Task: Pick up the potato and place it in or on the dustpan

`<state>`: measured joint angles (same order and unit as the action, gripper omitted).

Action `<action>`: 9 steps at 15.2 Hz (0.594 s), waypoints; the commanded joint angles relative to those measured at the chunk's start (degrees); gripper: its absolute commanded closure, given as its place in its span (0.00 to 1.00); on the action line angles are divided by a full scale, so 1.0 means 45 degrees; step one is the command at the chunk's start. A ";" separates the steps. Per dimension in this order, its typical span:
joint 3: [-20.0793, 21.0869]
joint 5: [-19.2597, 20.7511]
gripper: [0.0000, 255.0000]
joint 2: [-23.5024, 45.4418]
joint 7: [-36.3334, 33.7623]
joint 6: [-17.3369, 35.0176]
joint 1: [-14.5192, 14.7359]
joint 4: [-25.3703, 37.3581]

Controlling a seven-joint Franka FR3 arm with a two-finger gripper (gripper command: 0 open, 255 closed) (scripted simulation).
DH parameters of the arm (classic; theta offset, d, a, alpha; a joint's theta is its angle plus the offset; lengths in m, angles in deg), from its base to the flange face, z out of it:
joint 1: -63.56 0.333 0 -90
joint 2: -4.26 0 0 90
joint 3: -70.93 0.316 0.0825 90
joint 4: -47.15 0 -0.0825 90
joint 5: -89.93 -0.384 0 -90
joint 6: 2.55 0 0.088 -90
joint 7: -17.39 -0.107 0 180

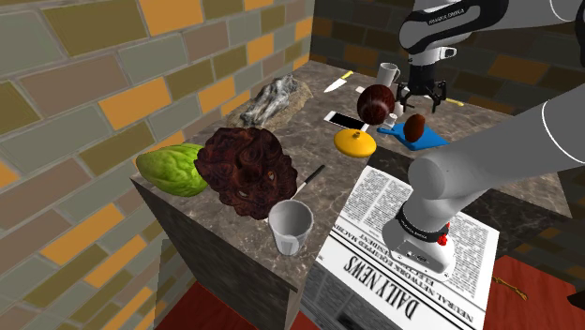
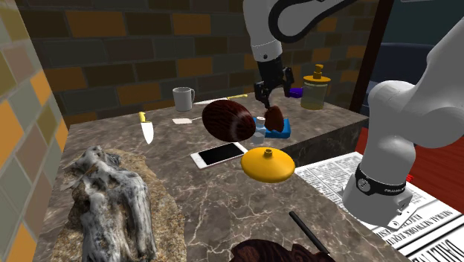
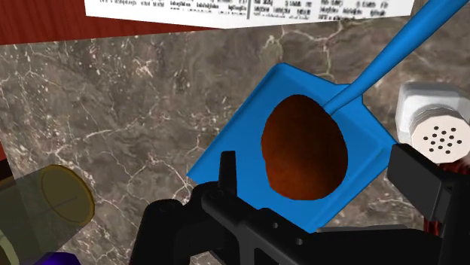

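Observation:
The potato [image 3: 305,147] is a dark reddish-brown lump lying in the blue dustpan [image 3: 233,150], whose handle runs off toward the newspaper. My gripper [image 3: 320,169] is open, its fingers standing apart on either side of the potato without touching it. In the shoulder view the gripper [image 1: 419,98] hangs just above the potato [image 1: 413,127] and the dustpan [image 1: 431,139] at the far end of the stone counter. In the second exterior view the gripper [image 2: 271,89] sits right over the potato [image 2: 274,115] on the dustpan [image 2: 282,132].
Close by are a big dark brown ball [image 1: 377,100], a yellow lid [image 1: 355,142], a phone [image 1: 343,120], a mug [image 1: 388,73], a white shaker [image 3: 437,124] and a yellowish jar [image 2: 317,88]. A newspaper [image 1: 403,234] covers the stand; a white cup [image 1: 291,227] stands at the near edge.

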<state>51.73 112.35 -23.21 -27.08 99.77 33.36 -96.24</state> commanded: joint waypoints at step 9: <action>0.0408 -0.0436 0.00 0.0056 0.0103 -0.1543 0.0242 0.1562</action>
<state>53.46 110.51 -23.04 -26.65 93.28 34.38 -89.69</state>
